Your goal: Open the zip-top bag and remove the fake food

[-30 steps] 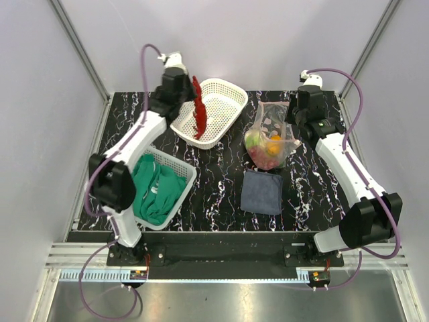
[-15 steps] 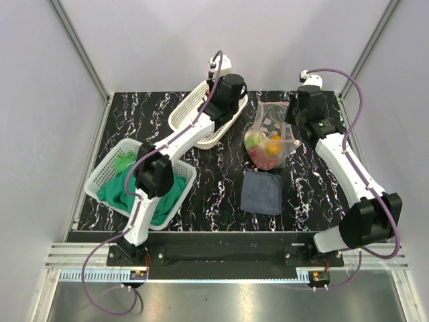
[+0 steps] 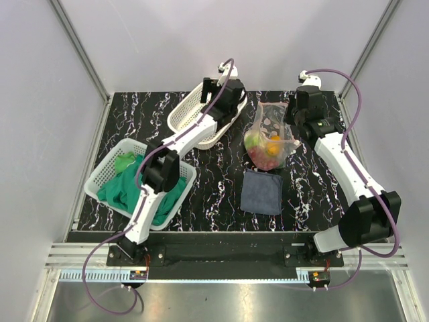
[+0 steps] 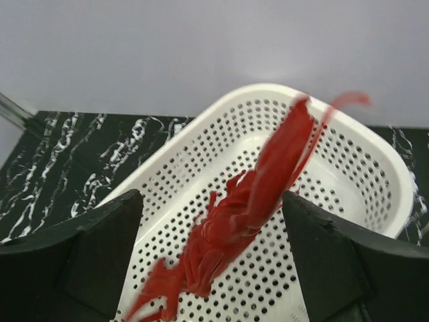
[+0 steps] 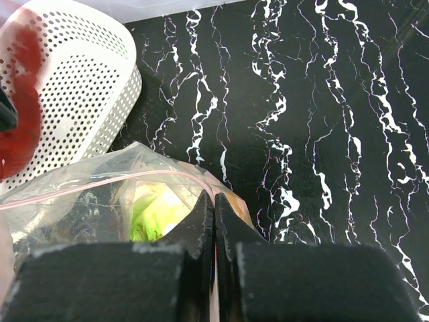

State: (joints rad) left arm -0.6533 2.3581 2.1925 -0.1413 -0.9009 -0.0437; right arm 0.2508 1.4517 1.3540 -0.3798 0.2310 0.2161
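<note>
On black marbled surface (image 3: 221, 191), white perforated basket (image 4: 362, 168) lying at far side. Right of it, zip-top bag (image 3: 269, 134) standing upright: clear, crinkly, pink zip line, green, orange and red fake food (image 3: 267, 153) showing inside. At bag's top edge, right pincer (image 5: 214, 201) clenching plastic. Over basket, left pincer (image 4: 211, 208) gaping, released; red lobster (image 4: 251, 201) showing blurred between jaws, touching neither.

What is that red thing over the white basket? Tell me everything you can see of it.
It is a red toy lobster, glossy plastic by its look, with a long body, thin feelers at the upper end and legs splayed lower down. It slants across the white perforated basket, between the wide-open fingers of the left gripper, touching neither. It is blurred, so whether it rests on the basket is unclear.
</note>
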